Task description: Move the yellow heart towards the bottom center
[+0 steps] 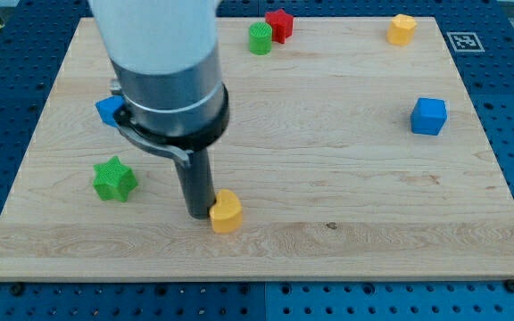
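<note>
Seven blocks are seen on the wooden board (pixel 328 178). No claw is fitted, so nothing is gripped; only my tip (pixel 196 214) is seen, set down against the left side of the yellow heart (pixel 226 212), touching it. The heart is placed low on the board, a little left of centre. A green star (pixel 114 179) is found well to its left, and a blue block (pixel 109 111) is partly hidden behind the arm. A green cylinder (pixel 260 38) and red block (pixel 280 24) are seen touching at the top, a yellow block (pixel 402 28) at top right, a blue cube (pixel 429 116) at right
</note>
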You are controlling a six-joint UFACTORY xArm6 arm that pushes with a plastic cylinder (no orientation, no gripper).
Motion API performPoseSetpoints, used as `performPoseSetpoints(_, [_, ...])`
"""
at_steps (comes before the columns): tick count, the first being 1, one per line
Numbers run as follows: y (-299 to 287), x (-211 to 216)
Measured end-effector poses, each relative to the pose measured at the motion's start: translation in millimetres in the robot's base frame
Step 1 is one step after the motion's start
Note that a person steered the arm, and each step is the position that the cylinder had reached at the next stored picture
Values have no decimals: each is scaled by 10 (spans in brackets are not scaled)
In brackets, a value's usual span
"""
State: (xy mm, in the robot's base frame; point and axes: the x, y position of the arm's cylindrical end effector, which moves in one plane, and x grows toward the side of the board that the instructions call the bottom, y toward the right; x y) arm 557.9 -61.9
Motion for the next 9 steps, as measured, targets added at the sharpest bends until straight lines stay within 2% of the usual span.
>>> performPoseSetpoints(2, [297,319])
performPoseSetpoints(3, [396,342])
performPoseSetpoints(9, [690,189])
